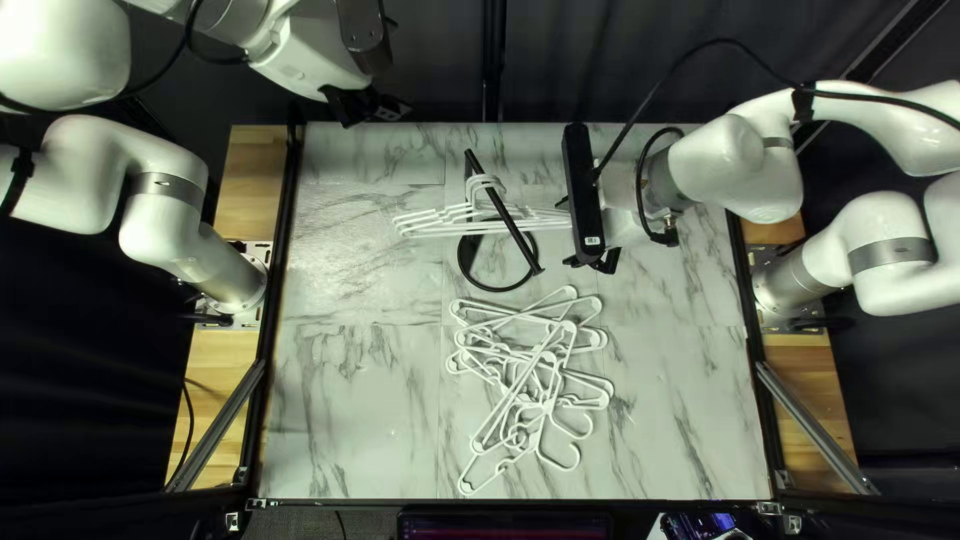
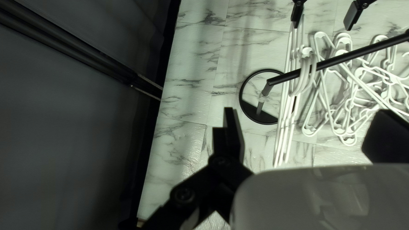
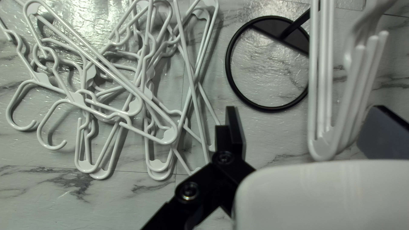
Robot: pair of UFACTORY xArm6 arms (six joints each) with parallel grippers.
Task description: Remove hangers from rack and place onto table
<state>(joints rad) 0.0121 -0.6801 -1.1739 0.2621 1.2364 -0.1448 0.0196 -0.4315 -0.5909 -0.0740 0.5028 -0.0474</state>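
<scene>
Several white hangers (image 1: 430,222) hang side by side on the black rack (image 1: 505,213), whose round base (image 1: 462,262) rests on the table. More white hangers (image 1: 548,350) lie tangled in a pile on the table nearer the camera. My left gripper (image 1: 372,106) is raised beyond the table's far edge; in its wrist view the gripper (image 2: 306,130) is open and empty. Beside the hanging hangers' right ends is my right gripper (image 1: 592,264). In its wrist view the gripper (image 3: 309,130) stands open, with hanger ends (image 3: 326,147) between its fingers, closer to one, the other apart from them.
The marble-patterned table (image 1: 350,400) extends around the rack and pile. A dark curtain (image 1: 560,60) hangs behind the far edge. In the left wrist view, my right arm's fingers (image 2: 297,15) are at the far ends of the hanging hangers.
</scene>
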